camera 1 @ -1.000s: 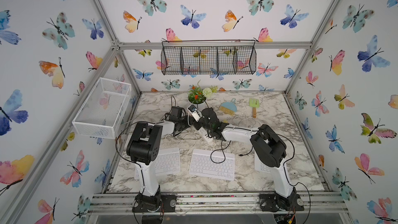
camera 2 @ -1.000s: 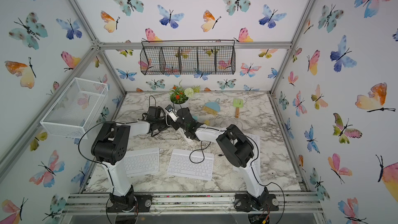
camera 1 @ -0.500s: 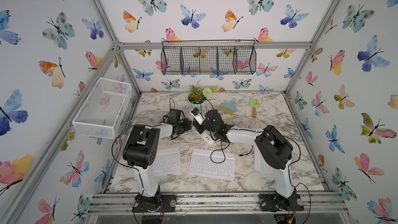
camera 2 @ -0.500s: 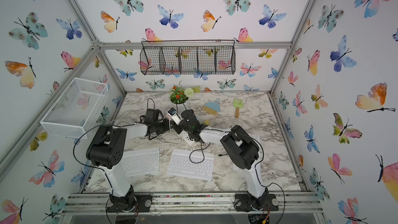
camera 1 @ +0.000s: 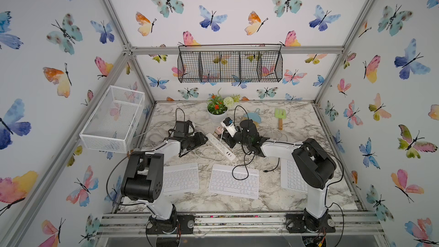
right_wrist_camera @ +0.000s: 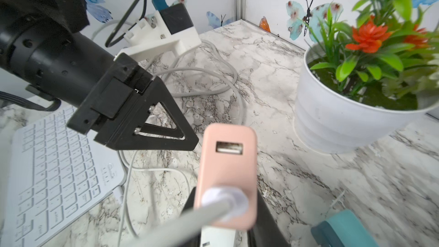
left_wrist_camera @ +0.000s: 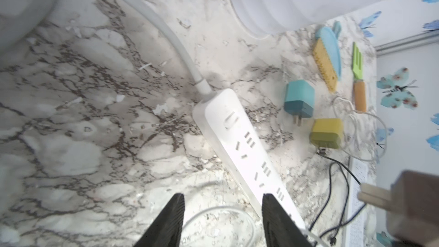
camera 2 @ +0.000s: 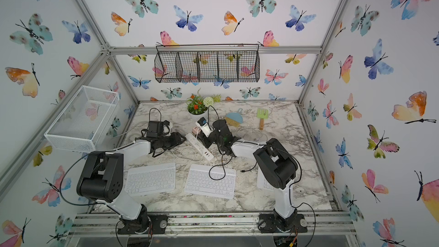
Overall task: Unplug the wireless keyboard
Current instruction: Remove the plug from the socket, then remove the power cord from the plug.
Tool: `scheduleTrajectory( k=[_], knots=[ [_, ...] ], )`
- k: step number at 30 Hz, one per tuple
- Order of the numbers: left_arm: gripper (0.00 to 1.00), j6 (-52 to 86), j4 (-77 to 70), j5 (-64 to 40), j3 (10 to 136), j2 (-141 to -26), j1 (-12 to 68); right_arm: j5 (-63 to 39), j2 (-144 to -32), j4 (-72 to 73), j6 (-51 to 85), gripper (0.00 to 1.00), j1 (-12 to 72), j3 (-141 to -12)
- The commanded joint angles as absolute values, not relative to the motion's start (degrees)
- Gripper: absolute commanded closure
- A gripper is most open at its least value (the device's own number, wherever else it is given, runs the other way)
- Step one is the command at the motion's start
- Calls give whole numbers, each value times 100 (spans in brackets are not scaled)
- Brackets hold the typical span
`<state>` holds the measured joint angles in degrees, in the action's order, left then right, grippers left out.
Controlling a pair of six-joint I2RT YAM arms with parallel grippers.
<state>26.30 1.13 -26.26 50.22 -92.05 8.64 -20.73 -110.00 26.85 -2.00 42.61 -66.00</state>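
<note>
Left gripper [left_wrist_camera: 223, 197] has drawn back, jaws now parted over the long white power strip [left_wrist_camera: 247, 153], while right gripper [right_wrist_camera: 226, 200] clamps the pink plastic wall charger [right_wrist_camera: 229, 158], prongs clear, beside it

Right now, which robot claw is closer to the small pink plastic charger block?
Right. The right gripper is closed on the pink charger block, its prongs free of the long white power strip. The left gripper stands open and apart from it, across the strip.

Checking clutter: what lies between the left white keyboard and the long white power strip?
Loose loops of thin white cable, visible in both top views.
</note>
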Motion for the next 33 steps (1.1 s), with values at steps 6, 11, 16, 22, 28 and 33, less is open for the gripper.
scheduleTrajectory(
  k=[6,11,16,22,28,33],
  knots=[
    [31,1797,-1614,-4444,4421,-8200,800,-3584,-10549,2349,98,81,4043,-6316],
    [29,1792,-2464,-4994,4056,-7763,800,-3903,-10440,2272,123,81,4000,-6184],
    [28,1859,-3281,-5548,3800,-7588,799,-4555,-10402,2303,259,81,3983,-6190],
    [28,1770,-3536,-5793,3669,-7614,809,-5210,-10329,2673,655,81,3981,-6200],
    [31,2201,-4466,-6236,3486,-7768,945,-5639,-10378,2988,1008,81,3973,-6275],
    [34,2609,-5132,-6537,3358,-7820,1096,-5821,-10402,3076,1131,81,3922,-6311]
  ],
)
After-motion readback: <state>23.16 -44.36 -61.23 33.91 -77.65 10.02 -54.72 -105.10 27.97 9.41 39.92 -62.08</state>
